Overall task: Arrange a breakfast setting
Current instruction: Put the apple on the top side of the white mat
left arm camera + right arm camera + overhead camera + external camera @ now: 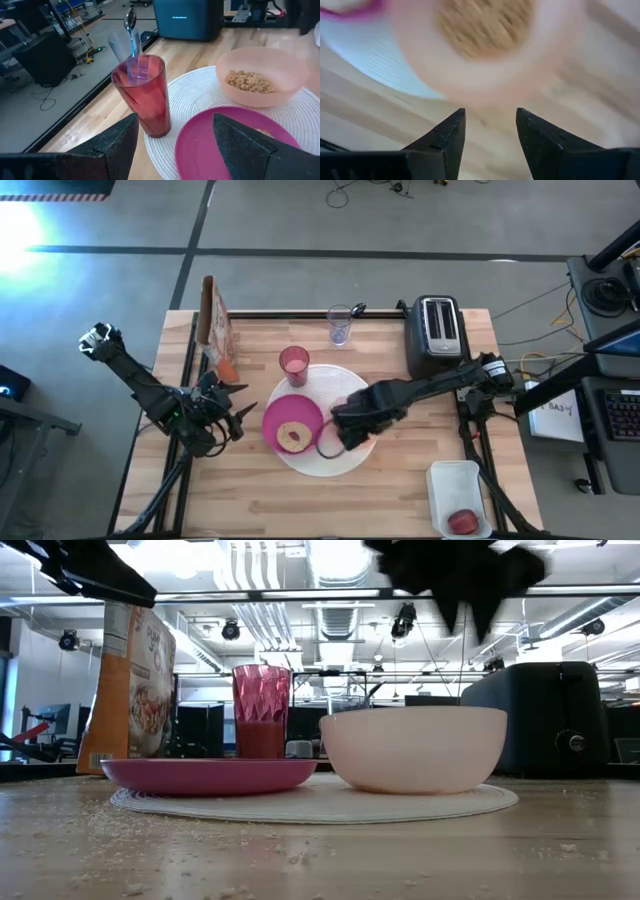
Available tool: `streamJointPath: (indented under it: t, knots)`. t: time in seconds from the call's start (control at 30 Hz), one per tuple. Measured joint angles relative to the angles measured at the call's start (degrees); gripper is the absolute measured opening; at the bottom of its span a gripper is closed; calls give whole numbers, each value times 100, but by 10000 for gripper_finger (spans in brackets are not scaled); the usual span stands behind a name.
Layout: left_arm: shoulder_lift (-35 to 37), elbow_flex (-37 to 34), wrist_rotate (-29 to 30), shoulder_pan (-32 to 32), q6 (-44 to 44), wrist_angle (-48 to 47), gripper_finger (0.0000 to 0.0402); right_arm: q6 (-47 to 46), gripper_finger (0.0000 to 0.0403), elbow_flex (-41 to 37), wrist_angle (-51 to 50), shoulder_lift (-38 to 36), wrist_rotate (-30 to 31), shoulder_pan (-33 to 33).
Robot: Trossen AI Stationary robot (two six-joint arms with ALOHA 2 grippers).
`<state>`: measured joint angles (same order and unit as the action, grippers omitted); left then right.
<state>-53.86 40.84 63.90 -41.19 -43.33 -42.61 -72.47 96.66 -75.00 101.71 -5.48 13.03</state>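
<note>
A small heap of cereal lay in the peach bowl (261,75), which sat on the plate (345,460) directly under the right gripper (490,120); its fingers were parted, grasping nothing. Left gripper (232,408) hung open beside the magenta bowl (292,421), tumbler (294,365) just beyond.

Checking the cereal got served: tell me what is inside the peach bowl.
The peach bowl holds a small heap of tan cereal rings on its floor, seen from the left wrist. The low view shows only its outer wall, and overhead the right arm covers it.
</note>
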Motion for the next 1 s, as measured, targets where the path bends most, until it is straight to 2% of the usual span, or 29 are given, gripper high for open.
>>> streamJointPath:
  t: [0.17,0.33,0.43,0.77,1.0]
  knots:
    - [27,35,0,-1,-3,-77,237,-678,186,-61,-777,-2,-786,442]
    - [27,35,-2,-2,-5,-185,237,-1140,207,-100,-785,31,-1595,999]
    - [34,33,-2,0,101,-242,237,-1059,214,-105,-793,31,-2007,1368]
    - [93,159,11,-1,254,-244,237,-642,210,-107,-827,137,-2001,2893]
    - [97,477,310,-1,535,-247,237,-654,210,-128,-868,230,-1999,3869]
